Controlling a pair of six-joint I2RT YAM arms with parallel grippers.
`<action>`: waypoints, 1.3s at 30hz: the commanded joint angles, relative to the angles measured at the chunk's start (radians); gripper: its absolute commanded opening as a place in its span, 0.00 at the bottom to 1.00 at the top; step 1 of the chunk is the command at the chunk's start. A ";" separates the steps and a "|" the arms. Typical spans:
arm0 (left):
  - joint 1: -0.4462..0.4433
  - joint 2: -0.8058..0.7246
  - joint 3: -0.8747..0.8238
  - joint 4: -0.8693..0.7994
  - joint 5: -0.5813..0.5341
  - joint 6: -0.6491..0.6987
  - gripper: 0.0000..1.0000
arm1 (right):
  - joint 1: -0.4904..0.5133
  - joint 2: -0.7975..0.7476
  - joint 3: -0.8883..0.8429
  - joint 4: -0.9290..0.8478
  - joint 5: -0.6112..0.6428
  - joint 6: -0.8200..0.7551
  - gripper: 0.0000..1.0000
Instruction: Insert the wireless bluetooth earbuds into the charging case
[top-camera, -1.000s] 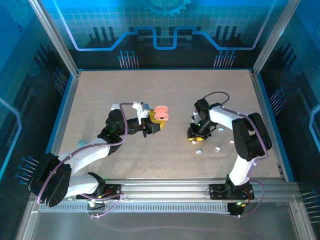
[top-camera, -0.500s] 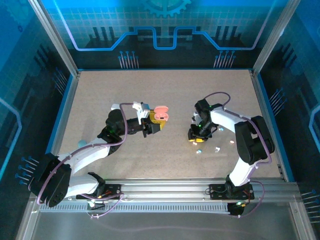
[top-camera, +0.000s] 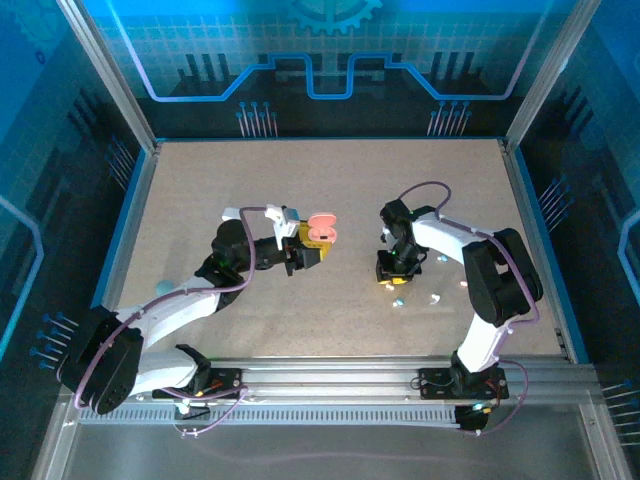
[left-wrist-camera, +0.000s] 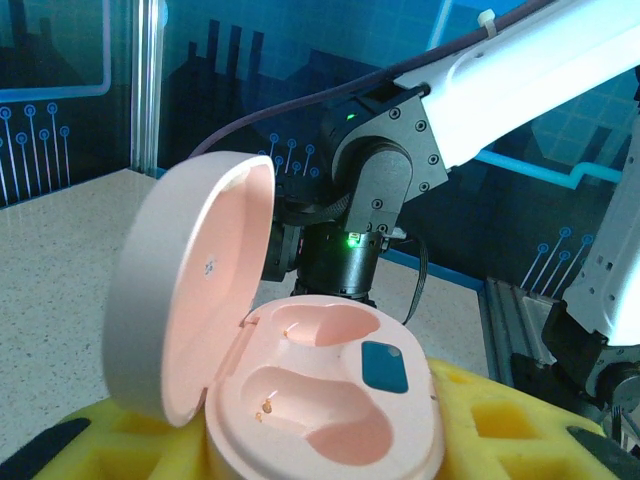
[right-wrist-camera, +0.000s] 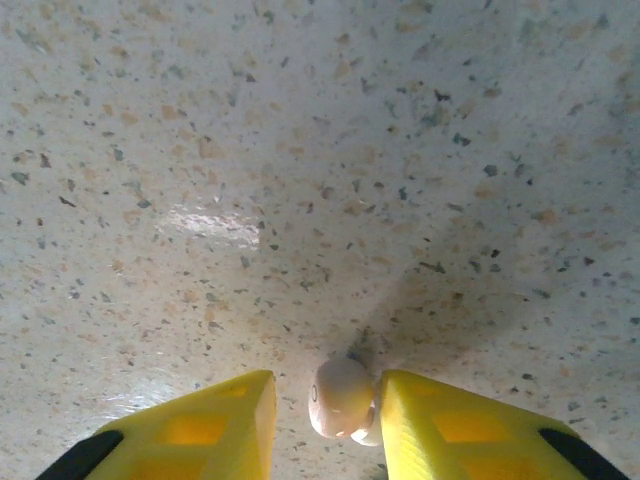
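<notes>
Your left tool (top-camera: 312, 245) is pinched on the pale pink, pill-shaped plastic charging case (left-wrist-camera: 330, 400) and holds it off the speckled beige surface (right-wrist-camera: 300, 150). The hinged lid (left-wrist-camera: 190, 300) is thrown back, so both moulded wells (left-wrist-camera: 315, 405) face up, empty and reachable from above. That looks like the reason for the pose: the case waits as a steady target.

Your right tool (top-camera: 390, 275) is down at the surface, its yellow fingers (right-wrist-camera: 440, 420) narrowly spread either side of one small, rounded, pinkish-white plastic earbud (right-wrist-camera: 340, 397). One finger seems to touch the earbud and a sliver of gap shows at the other, so I judge it framed, not yet clamped.

A light blue earbud (top-camera: 398, 301) and a white earbud (top-camera: 434, 297) lie loose nearby.
</notes>
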 joint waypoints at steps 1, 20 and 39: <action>0.008 -0.025 -0.012 0.019 -0.002 -0.010 0.40 | 0.016 0.024 0.024 -0.029 0.020 0.013 0.33; 0.006 -0.011 -0.005 0.022 0.004 -0.017 0.40 | 0.017 0.054 0.020 -0.015 -0.004 0.023 0.21; 0.061 0.041 -0.023 0.118 -0.026 -0.051 0.40 | -0.198 -0.373 -0.056 0.440 -0.907 0.267 0.17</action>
